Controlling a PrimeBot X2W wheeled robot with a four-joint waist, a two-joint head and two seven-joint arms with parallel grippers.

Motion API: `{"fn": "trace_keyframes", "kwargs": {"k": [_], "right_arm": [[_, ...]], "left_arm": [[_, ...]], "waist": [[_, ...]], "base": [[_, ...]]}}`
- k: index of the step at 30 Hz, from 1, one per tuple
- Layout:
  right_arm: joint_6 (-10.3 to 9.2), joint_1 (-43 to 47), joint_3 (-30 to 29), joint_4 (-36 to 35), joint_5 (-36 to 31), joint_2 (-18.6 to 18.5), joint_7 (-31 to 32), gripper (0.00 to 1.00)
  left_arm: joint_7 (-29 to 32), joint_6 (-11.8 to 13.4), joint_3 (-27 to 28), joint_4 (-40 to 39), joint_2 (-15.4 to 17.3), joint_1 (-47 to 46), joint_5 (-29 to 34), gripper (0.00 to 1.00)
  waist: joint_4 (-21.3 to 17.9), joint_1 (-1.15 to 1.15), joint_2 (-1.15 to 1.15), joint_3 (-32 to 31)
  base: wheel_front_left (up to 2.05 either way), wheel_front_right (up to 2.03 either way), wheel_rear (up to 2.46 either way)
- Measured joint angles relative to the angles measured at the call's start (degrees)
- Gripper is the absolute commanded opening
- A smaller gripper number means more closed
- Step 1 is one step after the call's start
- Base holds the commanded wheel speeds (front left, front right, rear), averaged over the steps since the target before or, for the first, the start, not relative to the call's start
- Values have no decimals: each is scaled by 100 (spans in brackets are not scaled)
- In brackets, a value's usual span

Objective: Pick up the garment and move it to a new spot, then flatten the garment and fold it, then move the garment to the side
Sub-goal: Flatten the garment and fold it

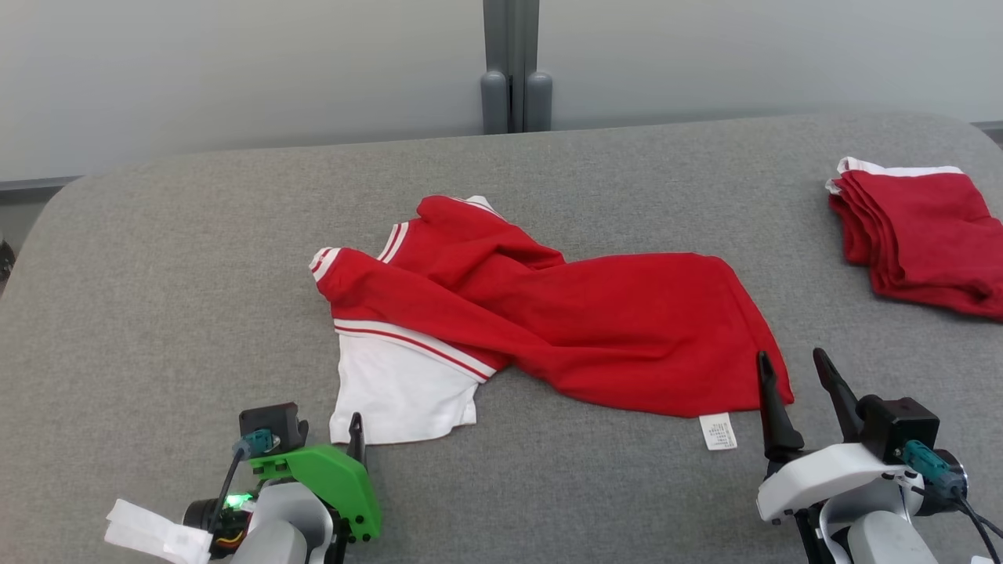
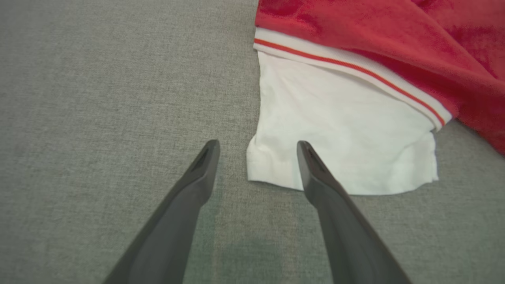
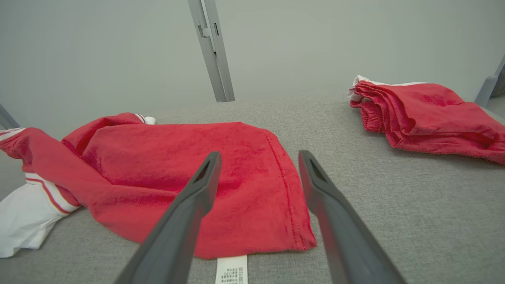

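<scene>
– Left gripper (image 2: 257, 146) is standing wide open, gripping nothing. It's hovering at the near-left corner of the crumpled red-and-white jersey garment (image 1: 595, 329), one dark finger (image 2: 317, 173) crossing the white panel (image 2: 339, 130) and the other out over the grey fabric-covered table (image 2: 98, 118).
– And the right gripper (image 1: 790, 356)?
– Same story: jaws spread and empty, sitting at the garment's near-right hem corner, just right of the small white care label (image 1: 718, 431). I'm reading that as two hands lining up on opposite ends so the cloth lifts evenly rather than dragging.
– Where's the garment lying?
– It's lying twisted across the table between the two grippers, red body bunching over the white part, striped cuffs (image 1: 323, 262) poking out on its far-left side. Nothing's flattened yet.
– That red pile?
– That's a folded stack of red cloth (image 1: 921, 235), sitting well apart on the garment's far-right side. I'm guessing it's finished pieces, parked clear so they aren't getting snagged.
– Is either finger touching fabric?
– I can't tell from here.
</scene>
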Motion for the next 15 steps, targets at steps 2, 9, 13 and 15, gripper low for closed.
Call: {"fn": "trace_keyframes", "kwargs": {"k": [2, 9, 13, 15], "right_arm": [[0, -29, -21, 41, -18, -2, 0, 100], [0, -31, -247, 227, -171, -1, 41, 100], [0, -32, -393, 374, -254, 0, 141, 100], [0, -54, -502, 482, -320, 0, 223, 100]], "left_arm": [[77, 26, -5, 86, 16, -65, 0, 100], [287, 48, -82, 248, 20, -144, -57, 31], [209, 38, -109, 259, 14, -144, -100, 0], [126, 0, -114, 240, 11, -142, -154, 0]], "waist": [[-47, 0, 0, 49], [-179, 0, 0, 153], [-145, 0, 0, 137], [-109, 0, 0, 123]], "base": [[0, 0, 0], [0, 0, 0], [0, 0, 0], [0, 0, 0]]}}
